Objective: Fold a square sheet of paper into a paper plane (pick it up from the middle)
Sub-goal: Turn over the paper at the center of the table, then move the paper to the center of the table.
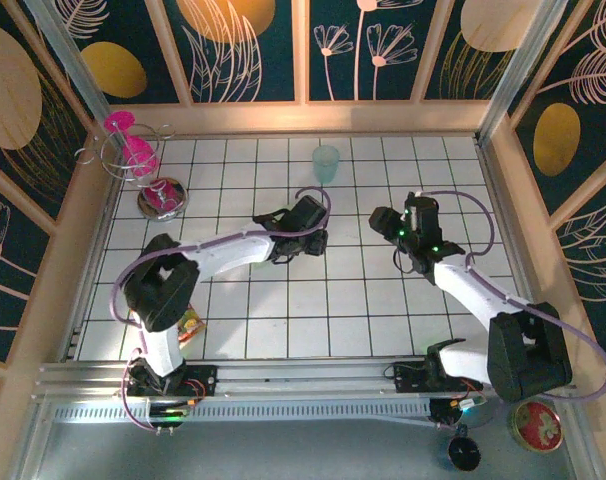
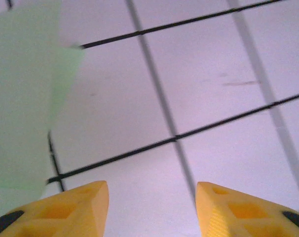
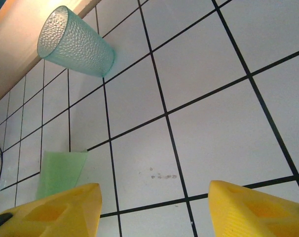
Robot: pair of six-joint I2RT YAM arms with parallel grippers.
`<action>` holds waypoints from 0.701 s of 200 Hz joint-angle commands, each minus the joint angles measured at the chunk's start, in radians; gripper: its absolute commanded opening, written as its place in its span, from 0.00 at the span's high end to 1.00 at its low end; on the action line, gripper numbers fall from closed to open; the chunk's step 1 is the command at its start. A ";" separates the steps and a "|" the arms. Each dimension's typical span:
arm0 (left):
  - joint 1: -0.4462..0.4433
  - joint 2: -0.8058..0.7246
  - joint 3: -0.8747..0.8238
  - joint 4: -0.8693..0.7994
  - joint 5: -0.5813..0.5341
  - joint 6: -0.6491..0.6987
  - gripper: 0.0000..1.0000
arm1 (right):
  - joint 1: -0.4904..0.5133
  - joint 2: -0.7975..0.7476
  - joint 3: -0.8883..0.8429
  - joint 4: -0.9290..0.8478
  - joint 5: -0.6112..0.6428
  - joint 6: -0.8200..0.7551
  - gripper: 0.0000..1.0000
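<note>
Left wrist view is showing the left gripper (image 2: 152, 200) hanging released over the white tiled desk (image 2: 228, 59). Its two yellow fingers (image 2: 65, 210) are standing wide apart with only bare tile between them. The green paper (image 2: 21, 98) is lying on the desk at 9 to 10 o'clock of that picture. It is showing two overlapping layers, one paler than the other. Its lower part is running down just beside the left-hand finger, and I cannot tell whether the two are touching.

Right wrist view is showing the right gripper (image 3: 154, 197) released too, its yellow fingers spread over bare tiles and grasping nothing. The green paper is lying at 8 o'clock there, its near edge disappearing behind the left-hand finger. A pale teal cup (image 3: 75, 42) is standing at 11 o'clock, close to the wooden wall (image 3: 21, 44) and well apart from the paper.

Top external view is showing both arms reaching toward the middle of the desk. The right gripper is sitting at 3 o'clock of the left one, and the two are apart. The cup is standing at 12 o'clock near the far edge. A wire stand (image 1: 111, 152) holding something pink is sitting at 10 o'clock. A small packet (image 1: 190, 326) is lying at 7 o'clock beside the left arm.
</note>
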 commanded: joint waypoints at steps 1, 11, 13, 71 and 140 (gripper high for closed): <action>-0.002 -0.077 -0.053 0.133 0.166 -0.058 0.48 | -0.003 0.047 0.052 0.017 -0.050 0.008 0.41; 0.006 -0.100 -0.075 0.148 0.167 -0.065 0.47 | 0.001 0.072 0.067 0.014 -0.072 0.007 0.41; 0.008 -0.101 -0.081 0.151 0.166 -0.067 0.47 | 0.001 0.075 0.070 0.013 -0.074 0.008 0.41; 0.171 -0.167 -0.281 0.275 0.286 -0.172 0.46 | 0.079 0.161 0.102 0.053 -0.120 0.040 0.40; 0.251 -0.071 -0.321 0.340 0.196 -0.202 0.45 | 0.195 0.239 0.142 0.103 -0.073 0.050 0.33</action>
